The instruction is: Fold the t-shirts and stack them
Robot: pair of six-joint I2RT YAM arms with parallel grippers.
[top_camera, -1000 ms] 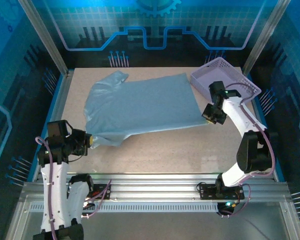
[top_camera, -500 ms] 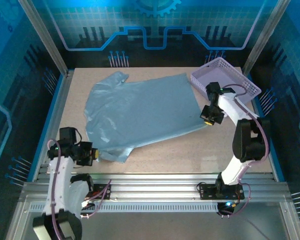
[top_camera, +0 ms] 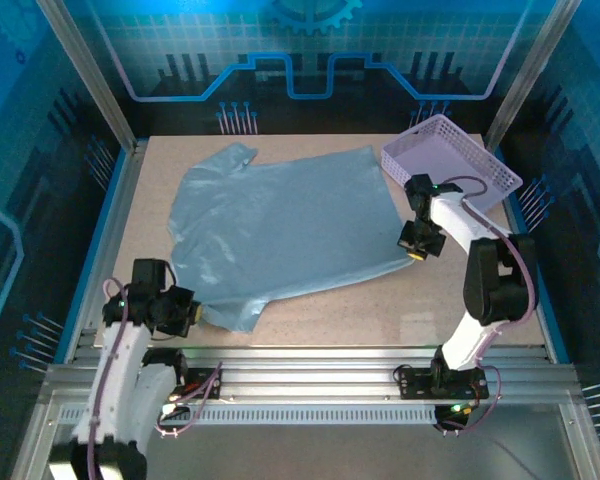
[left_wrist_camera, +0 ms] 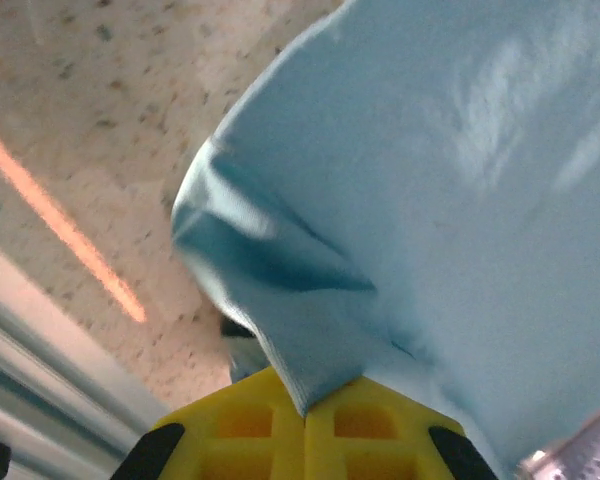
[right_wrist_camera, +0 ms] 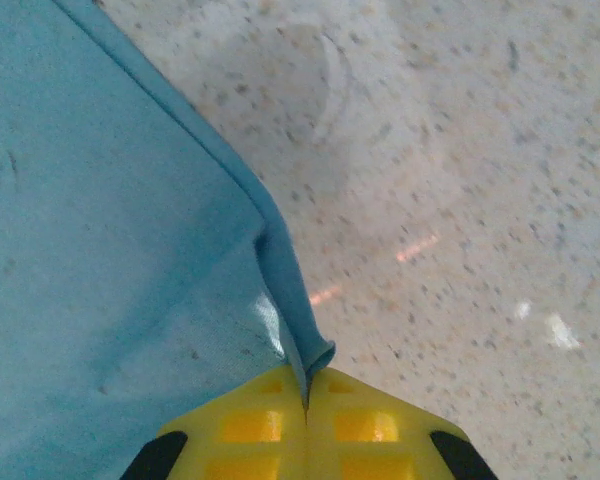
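Spreading looks like the step in hand: the t-shirt (top_camera: pixel 280 225) lies open and mostly flat across the middle of the desk (top_camera: pixel 380 300), not yet folded, with one sleeve-like flap at the far left and another lying toward the near left corner. The left hand (top_camera: pixel 187 312) is clenched on that near-left flap. In the left wrist view its yellow fingertips (left_wrist_camera: pixel 245 420) meet on a gathered tuck of cloth, which bunches into a dark crease just above them. The right hand (top_camera: pixel 416 248) is clenched on the near-right corner of the shirt, and the right wrist view shows the hemmed edge running straight down between the closed fingertips, with bare speckled desk to its right. A lavender basket (top_camera: pixel 475 165) sits at the far right corner, just beside the shirt's far-right corner; whether the two touch cannot be told. No lettering shows on the upper side, so the shirt is probably chest down. The near edge looks smooth toward the right grip and wrinkled toward the left one. The next move probably calls for both hands acting together: laying that edge the rest of the way down on the desk, level with each other so the cloth does not skew, then opening to let it go and moving in over the shirt, clear of the basket.
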